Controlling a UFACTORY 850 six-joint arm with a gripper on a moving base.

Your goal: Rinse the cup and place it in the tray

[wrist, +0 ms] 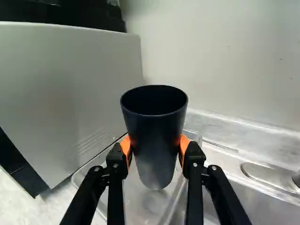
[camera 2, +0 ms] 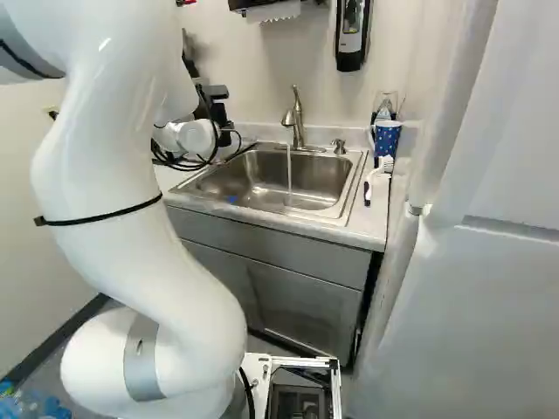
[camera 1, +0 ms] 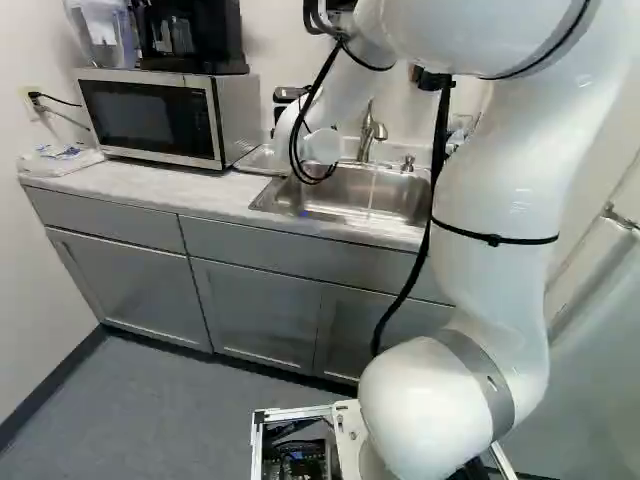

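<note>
- Microwave point(camera 1: 215, 110) toward the countertop's point(camera 1: 130, 185) left end.
- Clear tray point(wrist: 136, 199) between it and the sink's point(camera 2: 341, 205) left edge.
- Gripper point(camera 2: 218, 112) pinching a dark tapered cup point(wrist: 157, 140) upright, near that tray.
- Faucet point(camera 2: 298, 127) running into the sink.
- White-bristled brush point(camera 2: 377, 175) by the countertop's right edge.

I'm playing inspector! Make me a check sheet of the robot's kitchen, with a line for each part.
Surface: pale counter with a sink; water running from the tap.
Job's things: dark cup, held; clear tray beside the microwave.
Clutter: spotted mug and white brush near the sink.
Gripper: jaws shut on the cup.
Cables: black cable along the arm.
Surroundings: grey cupboards below the counter.
</note>
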